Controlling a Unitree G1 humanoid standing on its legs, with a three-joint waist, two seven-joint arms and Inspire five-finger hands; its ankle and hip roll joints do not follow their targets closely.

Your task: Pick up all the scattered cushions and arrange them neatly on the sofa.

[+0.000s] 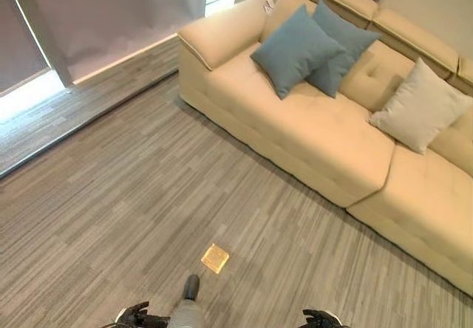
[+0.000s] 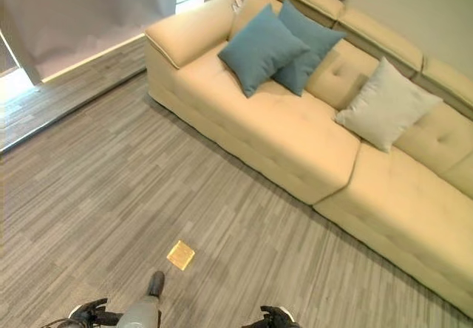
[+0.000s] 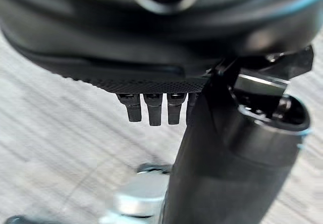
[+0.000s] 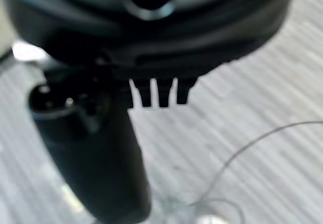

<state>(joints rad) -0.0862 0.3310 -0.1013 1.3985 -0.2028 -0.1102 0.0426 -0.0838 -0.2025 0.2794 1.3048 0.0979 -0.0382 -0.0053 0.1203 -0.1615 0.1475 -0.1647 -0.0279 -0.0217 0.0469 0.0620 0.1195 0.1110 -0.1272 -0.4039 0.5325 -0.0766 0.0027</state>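
Note:
Two teal cushions lean together against the backrest at the left end of the cream sofa [image 1: 318,147]: the front cushion [image 1: 295,49] overlaps the rear cushion [image 1: 346,43]. A beige cushion [image 1: 419,106] leans on the backrest further right. My left hand [image 1: 133,315] and right hand [image 1: 321,318] hang low at the near edge of the eye views, far from the sofa. In the left wrist view the left fingers [image 3: 154,110] are straight and hold nothing over the carpet. The right fingers [image 4: 151,95] look the same.
Grey striped carpet [image 1: 133,210] lies between me and the sofa. A small yellow square [image 1: 215,258] sits on the floor just ahead. A lighter floor strip [image 1: 89,95] and a pale curtain [image 1: 126,10] run along the far left.

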